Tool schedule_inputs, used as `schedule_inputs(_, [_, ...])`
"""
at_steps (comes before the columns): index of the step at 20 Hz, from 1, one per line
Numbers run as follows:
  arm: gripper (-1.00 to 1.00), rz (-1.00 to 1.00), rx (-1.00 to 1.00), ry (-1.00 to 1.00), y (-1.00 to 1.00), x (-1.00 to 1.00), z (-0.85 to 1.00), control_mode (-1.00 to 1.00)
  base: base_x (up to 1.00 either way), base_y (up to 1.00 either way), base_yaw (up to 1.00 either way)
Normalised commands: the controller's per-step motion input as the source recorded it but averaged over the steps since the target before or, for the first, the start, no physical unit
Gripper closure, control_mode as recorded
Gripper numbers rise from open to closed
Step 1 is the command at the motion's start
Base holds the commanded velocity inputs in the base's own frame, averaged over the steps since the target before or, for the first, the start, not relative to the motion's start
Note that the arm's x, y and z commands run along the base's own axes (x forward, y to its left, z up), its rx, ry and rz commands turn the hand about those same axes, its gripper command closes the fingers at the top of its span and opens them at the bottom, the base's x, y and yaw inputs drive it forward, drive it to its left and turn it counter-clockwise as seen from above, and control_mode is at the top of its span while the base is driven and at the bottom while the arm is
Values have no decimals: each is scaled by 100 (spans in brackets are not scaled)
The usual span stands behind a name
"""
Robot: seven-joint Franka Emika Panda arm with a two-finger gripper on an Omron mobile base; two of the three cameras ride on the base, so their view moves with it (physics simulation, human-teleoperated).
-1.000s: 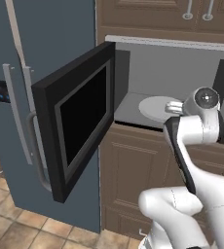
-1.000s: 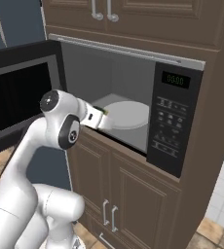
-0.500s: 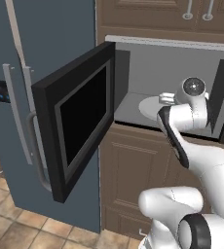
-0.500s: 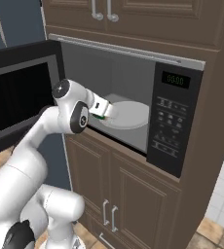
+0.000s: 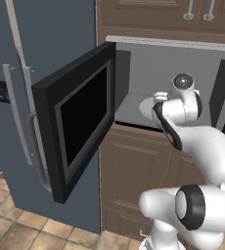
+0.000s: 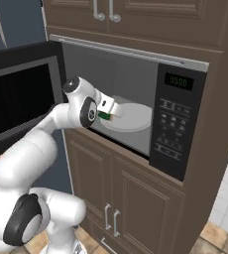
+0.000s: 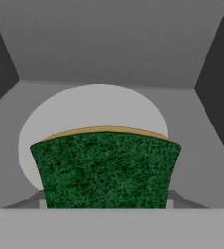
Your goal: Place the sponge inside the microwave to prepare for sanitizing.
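Brown wooden cabinets frame a built-in microwave whose door stands swung wide to the left, beside a tall slate-blue fridge over a tiled floor.

At the mouth of the oven the hand is closed on the sponge — green scrub layer facing the hand camera, the yellow body showing as a thin line along its far edge. From the right base view a sliver of green peeks out just under the white hand, right at the near rim of the white round plate. The sponge is thus carried at the cavity's threshold, above the plate's near edge and, as far as I can judge, not yet resting on it.

To do this step well, I would push a little further in so the sponge sits over the middle of the plate, keep it level, lower until it nearly touches, and only then let go — releasing too early risks it tipping off the plate's rim onto the grey floor of the cavity. Mind the side walls when backing out.

On the button panel a small green display reads something like "00:00"; the button legends are too small to read.
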Motion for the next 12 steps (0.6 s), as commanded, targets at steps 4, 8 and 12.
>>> schedule_inputs(4, [100,0,0,10,-4,35,-28,-100,0,0,0])
schedule_inputs(8, [100,0,0,9,-11,29,-31,-100,0,0,0])
schedule_inputs(12, [100,0,0,6,-18,27,-32,-100,0,0,0])
